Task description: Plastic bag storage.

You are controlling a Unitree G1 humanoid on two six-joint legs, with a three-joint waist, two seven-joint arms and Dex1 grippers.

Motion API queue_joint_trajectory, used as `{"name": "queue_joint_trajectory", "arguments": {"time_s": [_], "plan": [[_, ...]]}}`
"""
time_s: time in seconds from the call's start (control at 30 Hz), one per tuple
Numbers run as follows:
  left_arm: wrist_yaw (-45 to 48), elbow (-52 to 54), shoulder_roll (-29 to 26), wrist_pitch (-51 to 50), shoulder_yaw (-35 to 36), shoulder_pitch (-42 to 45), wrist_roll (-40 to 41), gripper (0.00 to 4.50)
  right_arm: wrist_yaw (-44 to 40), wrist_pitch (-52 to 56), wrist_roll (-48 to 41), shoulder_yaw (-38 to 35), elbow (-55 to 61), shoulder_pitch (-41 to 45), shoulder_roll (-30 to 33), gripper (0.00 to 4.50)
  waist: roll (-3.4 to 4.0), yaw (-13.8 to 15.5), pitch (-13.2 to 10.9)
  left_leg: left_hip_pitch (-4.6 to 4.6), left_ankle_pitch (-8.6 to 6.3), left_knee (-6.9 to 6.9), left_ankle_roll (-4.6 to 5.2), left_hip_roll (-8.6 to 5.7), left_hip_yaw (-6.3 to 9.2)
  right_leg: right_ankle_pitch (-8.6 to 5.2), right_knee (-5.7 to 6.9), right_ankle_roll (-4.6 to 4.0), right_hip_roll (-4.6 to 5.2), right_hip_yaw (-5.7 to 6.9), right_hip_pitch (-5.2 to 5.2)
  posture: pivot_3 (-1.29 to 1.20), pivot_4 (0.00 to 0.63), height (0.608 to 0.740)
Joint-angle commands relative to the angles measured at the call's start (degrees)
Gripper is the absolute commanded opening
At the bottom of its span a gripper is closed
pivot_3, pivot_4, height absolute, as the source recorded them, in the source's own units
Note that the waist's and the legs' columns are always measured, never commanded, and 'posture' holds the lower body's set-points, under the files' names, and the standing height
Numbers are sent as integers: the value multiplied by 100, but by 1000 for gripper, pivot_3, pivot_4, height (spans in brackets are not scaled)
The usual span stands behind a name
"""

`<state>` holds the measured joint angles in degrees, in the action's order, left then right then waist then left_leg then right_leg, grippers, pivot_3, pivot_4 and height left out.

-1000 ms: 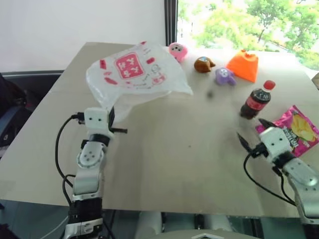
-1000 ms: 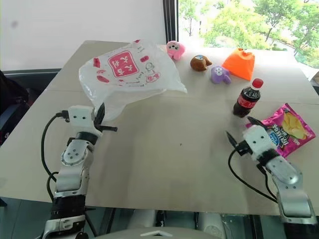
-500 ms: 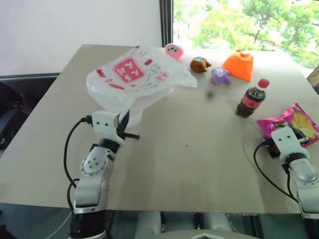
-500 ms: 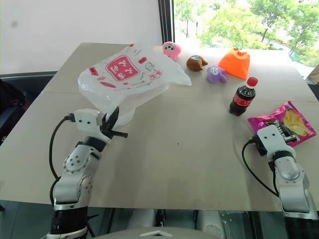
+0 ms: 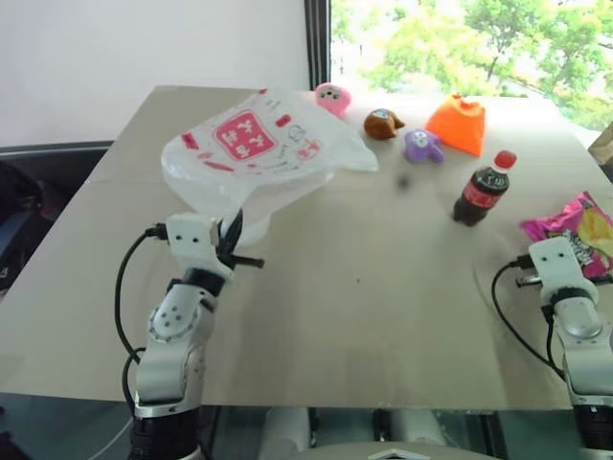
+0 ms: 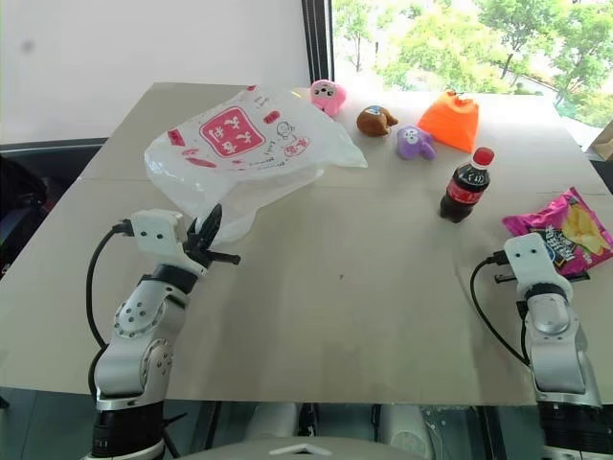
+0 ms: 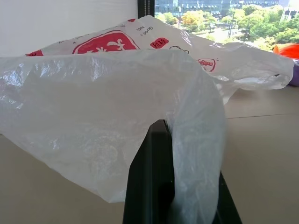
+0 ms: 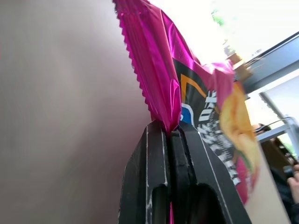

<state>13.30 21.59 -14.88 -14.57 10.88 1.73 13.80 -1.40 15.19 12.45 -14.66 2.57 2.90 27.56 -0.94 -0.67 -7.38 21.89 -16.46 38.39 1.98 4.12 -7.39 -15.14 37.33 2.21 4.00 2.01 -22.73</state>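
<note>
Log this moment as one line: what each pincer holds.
left pincer: shut on plastic bag, lifted off table | right pincer: shut on chip packet edge | packet not yet in bag

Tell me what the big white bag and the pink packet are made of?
The bag looks like thin plastic film: light shines through it, and it crinkles and folds where the left pincer pinches it. The pink packet looks like shiny foil-type plastic: it is glossy, creased, and has a zigzag cut edge. It may be metallised inside, but that can't be seen.
</note>
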Motion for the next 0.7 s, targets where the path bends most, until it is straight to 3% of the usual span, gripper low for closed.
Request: {"name": "queue_joint_trajectory", "arguments": {"time_s": [0.03,0.2,0.37,0.53,0.7], "plan": [[35,80,-22,77,134,95,144,0,567,-1290,-481,-927,-54,907,277,76,29,-17,-25,0,0,2,1,-3,-3,0,1,1,1,-12,-5,0,150,740],[133,-22,-101,30,199,134,257,0,4,-1325,-1804,-1368,-200,2558,509,76,31,-28,-43,-9,2,0,-2,4,-11,-1,27,1,-9,-17,-11,0,150,740],[178,-79,-149,20,226,163,311,0,-1120,-617,-3381,-1140,10,3793,475,76,41,-20,-52,4,5,-6,-6,8,-16,0,33,0,-12,-24,-32,0,150,740],[335,-70,-179,-1,216,128,429,0,-2716,589,-4942,-122,1139,3736,394,76,41,-13,-53,17,4,-7,-4,10,-8,0,30,0,-6,-24,-43,0,150,740],[516,126,-171,-53,165,-47,620,0,-3360,1138,-5455,703,1957,3342,262,76,41,6,-52,49,4,-2,-4,11,4,0,32,-1,-1,-12,-66,0,150,740]]}}
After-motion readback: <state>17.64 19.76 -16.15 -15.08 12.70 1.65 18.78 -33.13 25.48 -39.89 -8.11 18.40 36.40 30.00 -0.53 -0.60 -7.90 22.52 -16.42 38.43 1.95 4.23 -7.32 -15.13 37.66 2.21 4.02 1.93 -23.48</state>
